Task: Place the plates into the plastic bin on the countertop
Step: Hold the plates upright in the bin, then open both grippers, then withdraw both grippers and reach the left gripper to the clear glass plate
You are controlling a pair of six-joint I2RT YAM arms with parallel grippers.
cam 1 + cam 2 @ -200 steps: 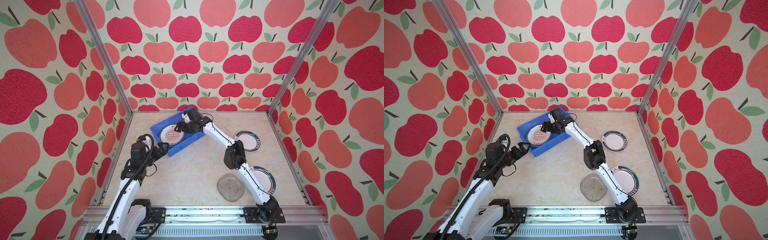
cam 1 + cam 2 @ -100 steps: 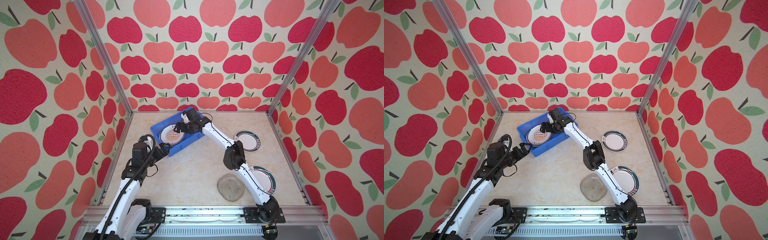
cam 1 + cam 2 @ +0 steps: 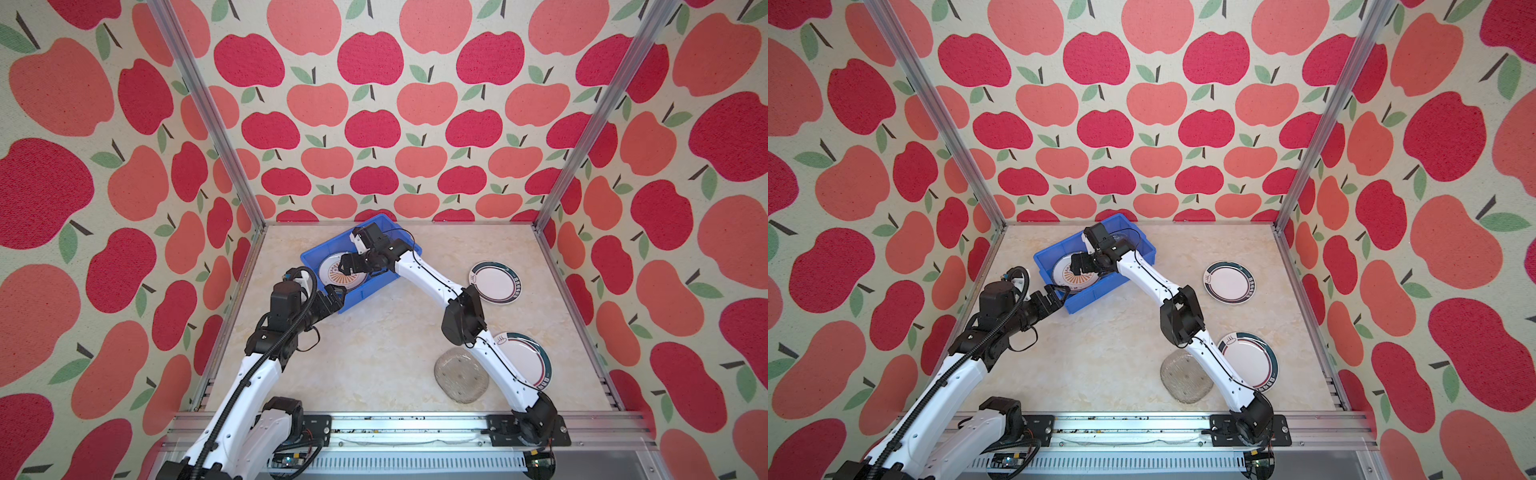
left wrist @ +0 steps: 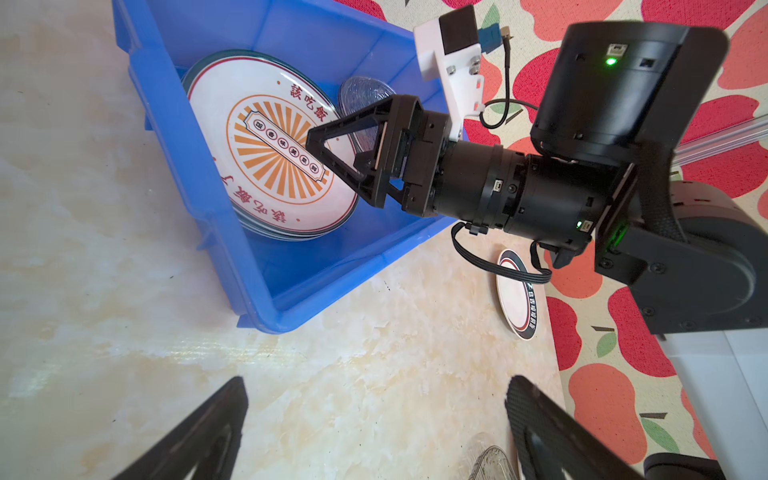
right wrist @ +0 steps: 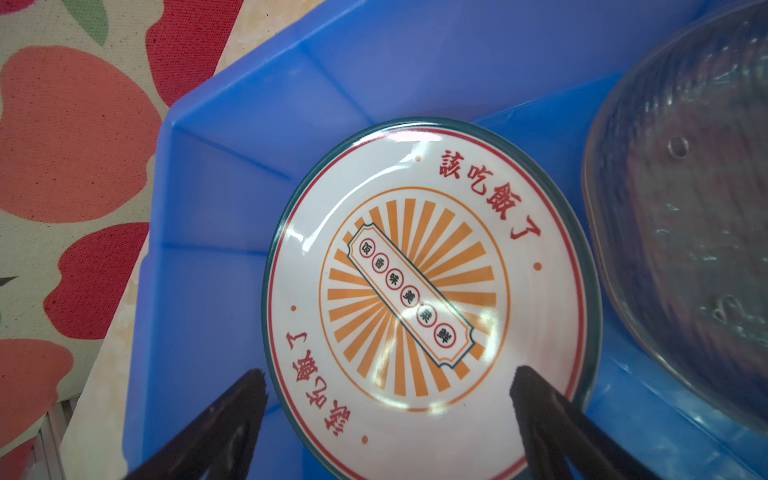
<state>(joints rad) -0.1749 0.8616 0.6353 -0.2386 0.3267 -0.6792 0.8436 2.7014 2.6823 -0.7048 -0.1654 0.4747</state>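
1. Shifted slightly since a second ago, the left gripper [image 3: 333,297] is now sitting closer to the near corner of the plastic bin [image 3: 365,293]. The right gripper [image 3: 347,268] is staying in much the same spot over the bin.
2. In a top view, the bin is lying askew at the back left of the countertop [image 3: 374,353], and a sunburst plate [image 3: 332,279] is lying flat inside it. The far green-rimmed plate [image 3: 496,282], the near green-rimmed plate [image 3: 523,365] and the loose glass plate [image 3: 461,376] are resting on the countertop to the right, well apart from the bin.
3. In both top views the left gripper [image 3: 1054,297] is hovering just beside the bin [image 3: 1096,297], fingers apart and empty. The right gripper [image 3: 1077,266] is hanging above the sunburst plate [image 3: 1065,277].
4. In the left wrist view, the left gripper [image 4: 376,386] is holding its fingers wide apart over bare countertop [image 4: 83,208], gripping nothing. Beyond it the right gripper [image 4: 320,145] is showing side-on above the sunburst plate [image 4: 266,166]; whether it is touching the plate cannot be told. A binned glass plate [image 4: 361,91] is sitting at the far end of the bin [image 4: 316,282].
5. In the right wrist view, the right gripper [image 5: 388,374] is spreading its fingers wide across the near part of the sunburst plate [image 5: 415,291], clamping nothing. The binned glass plate [image 5: 685,228] is lying just beside it inside the bin [image 5: 232,208].
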